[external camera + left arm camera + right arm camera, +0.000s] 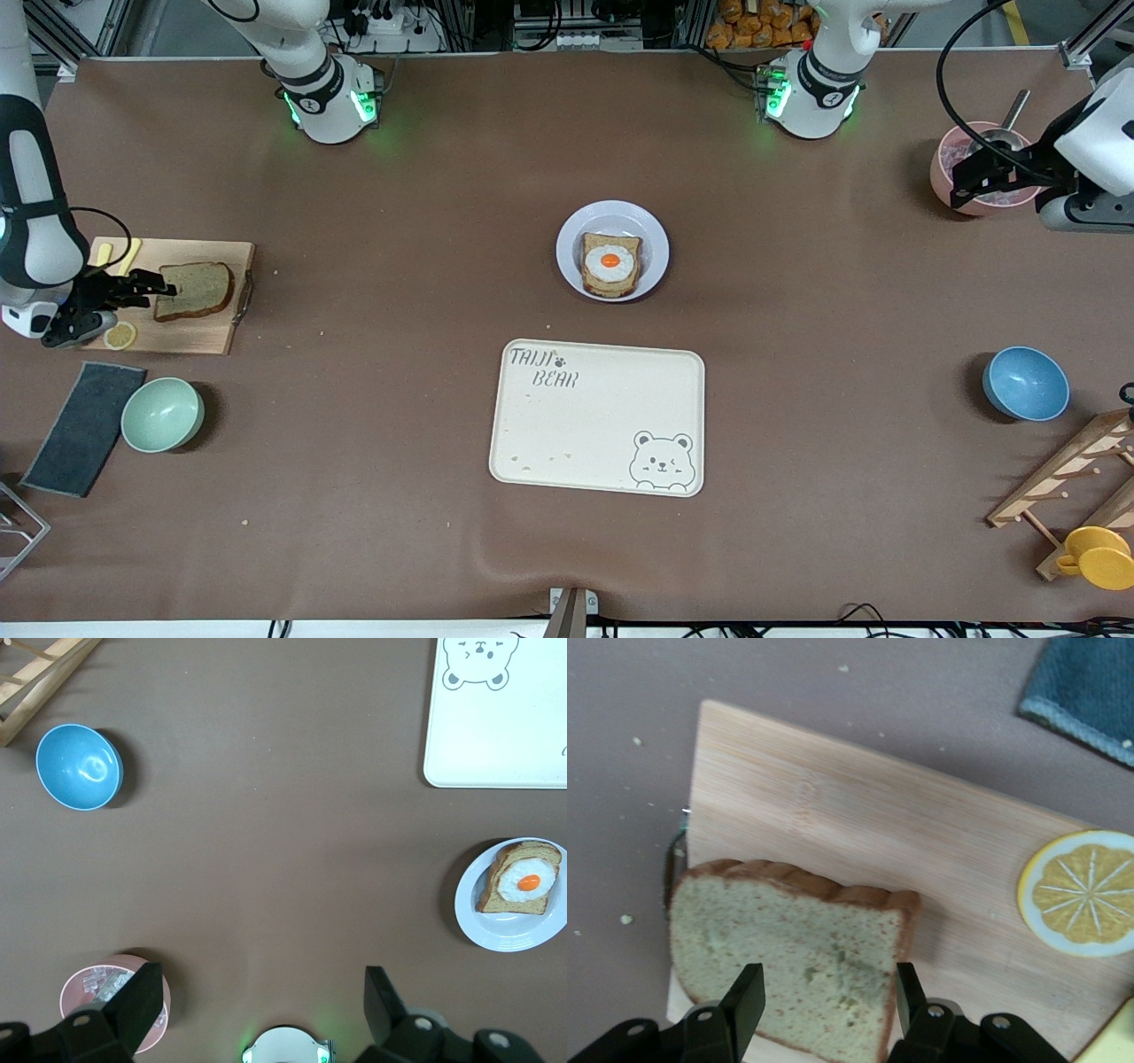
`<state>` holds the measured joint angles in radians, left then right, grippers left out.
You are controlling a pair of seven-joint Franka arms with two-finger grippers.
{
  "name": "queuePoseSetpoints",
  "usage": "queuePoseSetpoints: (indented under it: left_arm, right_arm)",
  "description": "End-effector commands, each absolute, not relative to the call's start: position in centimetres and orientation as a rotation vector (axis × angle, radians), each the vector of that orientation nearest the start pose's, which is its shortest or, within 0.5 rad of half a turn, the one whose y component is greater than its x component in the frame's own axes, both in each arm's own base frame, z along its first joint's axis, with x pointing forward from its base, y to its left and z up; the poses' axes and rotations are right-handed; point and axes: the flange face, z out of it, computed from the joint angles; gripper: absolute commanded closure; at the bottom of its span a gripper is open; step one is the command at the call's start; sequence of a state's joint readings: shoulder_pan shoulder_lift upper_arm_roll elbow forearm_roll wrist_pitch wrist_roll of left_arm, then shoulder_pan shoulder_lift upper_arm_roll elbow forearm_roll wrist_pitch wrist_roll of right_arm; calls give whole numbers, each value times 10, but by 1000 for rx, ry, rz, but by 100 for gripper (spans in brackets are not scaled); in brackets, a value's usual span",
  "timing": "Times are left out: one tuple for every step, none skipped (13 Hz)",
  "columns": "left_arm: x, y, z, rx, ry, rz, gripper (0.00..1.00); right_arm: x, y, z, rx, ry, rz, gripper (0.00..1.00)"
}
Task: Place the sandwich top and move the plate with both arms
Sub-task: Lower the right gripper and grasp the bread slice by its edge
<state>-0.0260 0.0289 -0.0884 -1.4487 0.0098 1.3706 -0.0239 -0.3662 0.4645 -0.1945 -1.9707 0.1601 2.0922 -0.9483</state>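
Both arms (310, 80) are glossy white with black joint bands. Green lights glow at the bases, black cables loop off them. Grippers are all black.

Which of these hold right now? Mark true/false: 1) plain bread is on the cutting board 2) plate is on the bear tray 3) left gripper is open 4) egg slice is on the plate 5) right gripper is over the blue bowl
1) True: the plain bread lies on the cutting board.
2) False: the plate sits on the table, farther from the front camera than the bear tray.
3) True: the left gripper is open, by the pink bowl.
4) True: the egg slice is on it.
5) False: the right gripper straddles the plain bread.
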Motion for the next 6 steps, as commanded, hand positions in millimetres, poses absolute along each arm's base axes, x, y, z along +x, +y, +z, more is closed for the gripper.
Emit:
queuePoseSetpoints:
  left_arm:
    - [536,-62,653,-3141,116,170,0]
    - [535,-60,654,-3143,117,165,0]
    - [535,-60,654,-3143,114,165,0]
    - [535,-60,654,-3142,114,168,0]
    - [535,-61,654,-3141,119,168,0]
    - [535,-60,654,-3139,118,167,0]
  right_arm:
    - [495,-309,210,-2829,-423,276,32]
    - [497,-311,207,-2828,-427,278,32]
    - [497,-314,199,-2816,-423,281,32]
    - [494,-316,195,-2799,-400,260,32]
    - [492,-316,184,-2778,-412,258,36]
    - [487,-321,181,-2768,-410,250,40]
